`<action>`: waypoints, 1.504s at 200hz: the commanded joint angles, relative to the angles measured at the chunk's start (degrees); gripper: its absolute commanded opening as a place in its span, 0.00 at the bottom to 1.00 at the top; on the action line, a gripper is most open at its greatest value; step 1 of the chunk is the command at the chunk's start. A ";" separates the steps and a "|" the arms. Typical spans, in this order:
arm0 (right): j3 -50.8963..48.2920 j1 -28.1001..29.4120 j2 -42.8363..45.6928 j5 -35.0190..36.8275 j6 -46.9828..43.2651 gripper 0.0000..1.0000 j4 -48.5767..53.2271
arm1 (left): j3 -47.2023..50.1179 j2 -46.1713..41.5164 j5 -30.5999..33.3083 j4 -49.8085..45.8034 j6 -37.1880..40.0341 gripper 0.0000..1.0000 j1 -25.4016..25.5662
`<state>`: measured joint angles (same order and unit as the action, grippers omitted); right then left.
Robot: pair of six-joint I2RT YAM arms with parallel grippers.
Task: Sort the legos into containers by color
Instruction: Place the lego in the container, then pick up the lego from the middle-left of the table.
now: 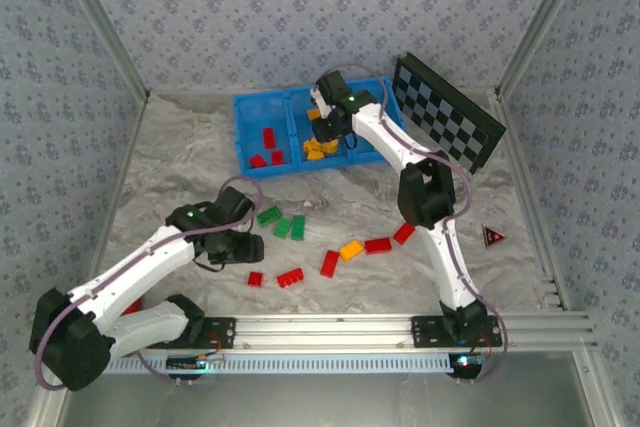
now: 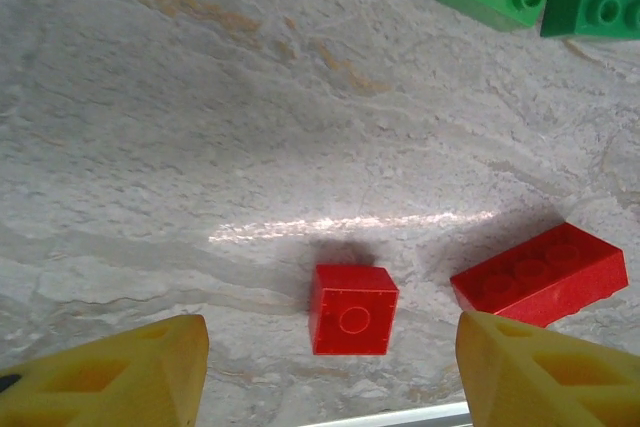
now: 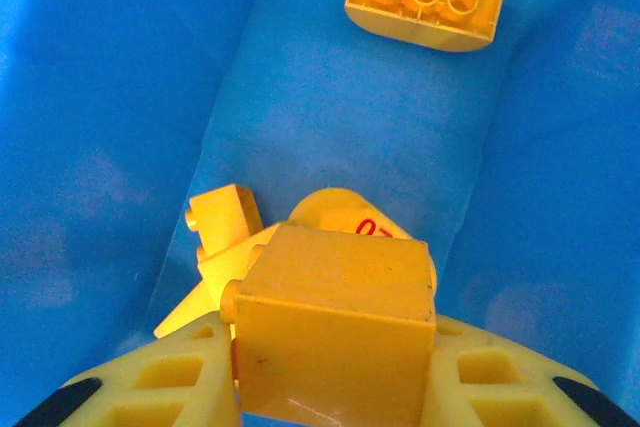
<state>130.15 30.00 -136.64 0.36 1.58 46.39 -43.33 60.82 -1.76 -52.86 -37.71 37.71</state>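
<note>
1. Marbled table [image 1: 180,167], papered walls, and the blue tray [image 1: 250,112] at the back.
2. Tray reds [image 1: 268,139] lie in the left bin, yellows [image 1: 318,150] in the middle.
3. Right gripper [image 3: 335,377] clamps a yellow brick [image 3: 335,307] over the middle bin.
4. Left gripper [image 2: 330,377] gapes above a small red brick [image 2: 352,309].
5. Greens [image 1: 283,221], loose reds [image 1: 329,263] and an orange brick [image 1: 350,249] lie unsorted on the table, so I'd say it's about halfway.

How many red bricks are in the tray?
3 red bricks, all in the tray's left compartment: one midway, two side by side nearer the front. The right arm may hide others.

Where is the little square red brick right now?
In the left wrist view, the small red brick lies on the table just ahead of the open left gripper, with a longer red brick to its right.
</note>
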 commanded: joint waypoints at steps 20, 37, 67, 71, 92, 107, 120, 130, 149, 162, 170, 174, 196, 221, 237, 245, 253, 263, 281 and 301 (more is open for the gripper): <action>2.92 -0.16 -2.23 -0.18 -1.84 0.44 3.30 | 1.21 3.43 -1.14 2.67 -4.74 0.68 3.81; 3.13 -0.06 -2.23 -0.36 -2.05 0.47 3.54 | 1.65 4.46 -1.29 2.87 -5.79 0.68 5.31; 3.88 -0.08 -2.14 -0.84 -2.18 0.53 3.84 | 2.38 6.54 -1.42 2.91 -7.05 0.68 7.29; 4.02 -0.09 -2.14 -0.82 -2.12 0.54 3.88 | 2.37 6.79 -1.41 2.85 -7.18 0.68 7.53; 5.26 -0.03 -1.83 -1.78 -1.94 0.59 4.15 | 2.90 8.70 -0.75 2.28 -7.46 0.68 8.42; 6.52 0.11 -1.66 -2.65 -1.76 0.62 4.61 | 3.23 9.98 0.65 1.37 -7.59 0.69 8.86; 7.51 0.22 -1.35 -3.25 -1.67 0.63 4.98 | 3.72 10.78 0.84 1.80 -7.55 0.68 8.91; 8.17 0.35 -0.97 -3.51 -1.65 0.63 5.35 | 4.27 11.39 0.54 2.81 -7.58 0.67 8.89; 9.17 0.51 0.04 -3.64 -1.67 0.63 5.65 | 5.09 13.25 -0.04 4.79 -7.59 0.62 8.88; 9.56 0.51 1.05 -4.07 -1.67 0.63 5.83 | 5.12 14.91 -0.28 5.68 -7.83 0.55 8.88; 9.66 0.51 1.81 -4.42 -1.67 0.63 6.06 | 5.23 15.60 -0.58 6.45 -7.99 0.51 8.89; 9.76 0.52 2.15 -4.48 -1.67 0.63 6.14 | 5.36 15.92 -0.75 6.88 -8.21 0.49 8.95; 9.73 0.46 4.88 -4.73 -1.53 0.63 7.85 | 5.54 16.90 -0.72 8.31 -9.51 0.37 8.78; 6.06 0.19 9.84 -5.87 -0.45 0.64 11.25 | 2.47 17.24 -0.17 5.82 -10.51 0.26 8.12; -1.51 -0.38 15.16 -6.03 1.28 0.65 11.32 | -1.91 16.57 1.24 2.15 -9.89 0.24 5.54; -5.89 -0.74 17.85 -6.03 2.20 0.65 10.87 | -4.92 16.21 1.86 0.04 -9.00 0.23 2.87; -12.24 -1.37 21.39 -6.05 3.82 0.65 9.97 | -8.32 15.96 2.47 -1.92 -7.75 0.23 -0.23; -19.03 -1.93 24.92 -6.01 5.33 0.65 8.88 | -13.36 15.89 3.28 -3.76 -5.93 0.22 -4.52; -32.41 -2.39 31.50 -5.89 7.90 0.65 6.65 | -24.27 18.18 3.98 -5.38 -1.80 0.22 -12.20; -44.93 -2.49 37.42 -7.36 10.10 0.66 5.52 | -39.28 25.38 4.45 -6.12 3.14 0.22 -17.82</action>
<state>97.25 27.66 -103.20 -5.41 7.01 52.12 -68.47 79.96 0.62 -55.16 -41.65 25.50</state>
